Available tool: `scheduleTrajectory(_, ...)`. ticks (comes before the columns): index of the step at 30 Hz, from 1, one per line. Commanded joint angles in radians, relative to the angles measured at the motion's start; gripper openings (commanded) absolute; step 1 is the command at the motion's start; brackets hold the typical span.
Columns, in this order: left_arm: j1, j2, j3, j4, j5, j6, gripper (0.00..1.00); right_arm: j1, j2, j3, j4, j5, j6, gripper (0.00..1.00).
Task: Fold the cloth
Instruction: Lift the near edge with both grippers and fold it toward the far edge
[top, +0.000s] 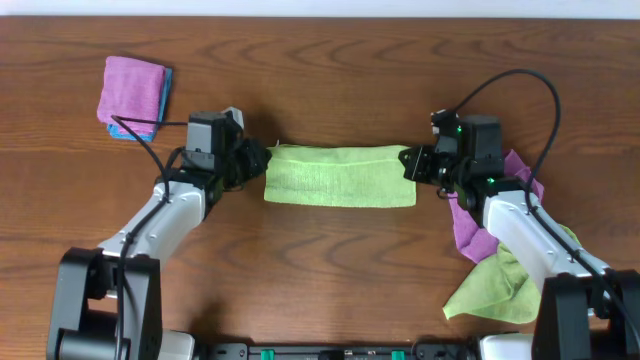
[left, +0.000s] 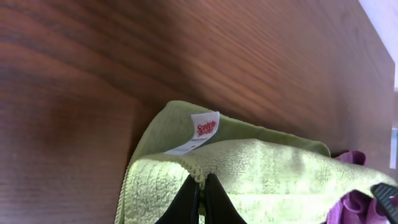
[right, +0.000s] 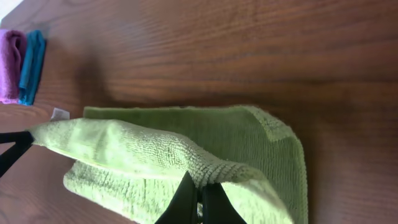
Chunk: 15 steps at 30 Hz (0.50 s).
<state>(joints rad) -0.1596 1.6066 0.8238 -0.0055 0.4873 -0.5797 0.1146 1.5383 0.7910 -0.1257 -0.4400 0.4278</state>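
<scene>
Green cloth on table — left gripper pinches 1 end, right gripper pinches other.

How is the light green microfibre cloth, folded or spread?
Folded over: the cloth shows two layers; left gripper and right gripper pinch the upper.

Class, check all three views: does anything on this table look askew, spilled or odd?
Nothing spilled or damaged. Only the purple cloth and green cloth heaped loosely under the right arm look untidy; the lime cloth between the arms lies straight.
</scene>
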Motion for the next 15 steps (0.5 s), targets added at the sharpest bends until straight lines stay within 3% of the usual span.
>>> scheduleTrajectory(1, 0.003, 0.002, 0.035, -0.068, 0.066, 0.004, 0.06, 0.005, 0.007, 0.009, -0.074, -0.037, 0.024, 0.02)
scheduleTrajectory(6, -0.008, 0.003, 0.035, -0.232, 0.060, 0.063, 0.06, 0.006, 0.007, 0.009, -0.232, -0.023, -0.006, 0.02)
scheduleTrajectory(12, -0.018, 0.003, 0.034, -0.264, 0.055, 0.072, 0.06, 0.006, 0.007, 0.009, -0.264, -0.009, -0.007, 0.02)
scheduleTrajectory(13, -0.018, 0.003, 0.034, -0.264, 0.054, 0.072, 0.06, 0.006, 0.007, 0.009, -0.265, -0.009, -0.007, 0.06)
scheduleTrajectory(14, -0.018, 0.003, 0.034, -0.264, 0.052, 0.072, 0.16, 0.006, 0.007, 0.009, -0.267, -0.009, -0.007, 0.29)
scheduleTrajectory(15, -0.018, 0.003, 0.034, -0.264, 0.052, 0.072, 0.41, 0.006, 0.007, 0.009, -0.269, -0.010, -0.007, 0.58)
